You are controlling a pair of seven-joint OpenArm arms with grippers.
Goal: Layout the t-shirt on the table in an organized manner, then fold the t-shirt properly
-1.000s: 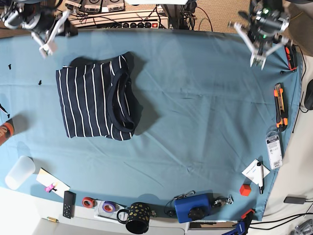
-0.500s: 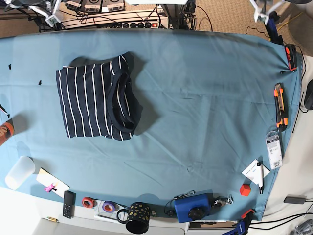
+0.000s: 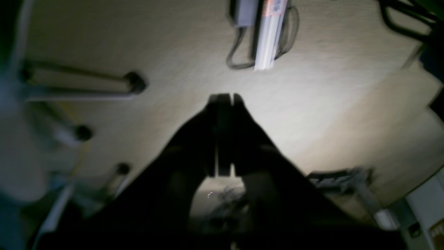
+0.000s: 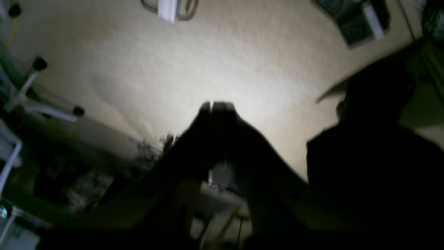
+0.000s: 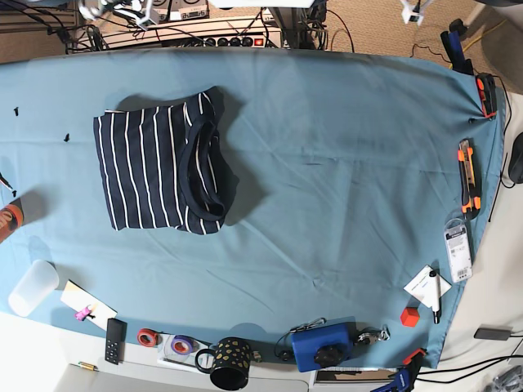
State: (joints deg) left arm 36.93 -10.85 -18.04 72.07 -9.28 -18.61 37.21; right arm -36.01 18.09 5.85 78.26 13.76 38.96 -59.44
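The t-shirt, dark navy with thin white stripes, lies folded into a compact rectangle on the left half of the table. Its neckband faces right. Neither gripper is near it. My left gripper is a dark silhouette with its fingers pressed together, shut on nothing and hanging over beige carpet. My right gripper looks the same, shut and empty above the floor. In the base view only white tips of the arms show at the top edge, the left arm's tip at the right and the right arm's at the left.
Along the front edge stand a spotted black mug, a blue box, tape rolls and a clear cup. An orange box cutter, a card with a pen and a red cube lie at the right. A power strip sits behind the table.
Both arms have pulled back from over the table's far corners to the top edge of the base view. The folded t-shirt has not moved.
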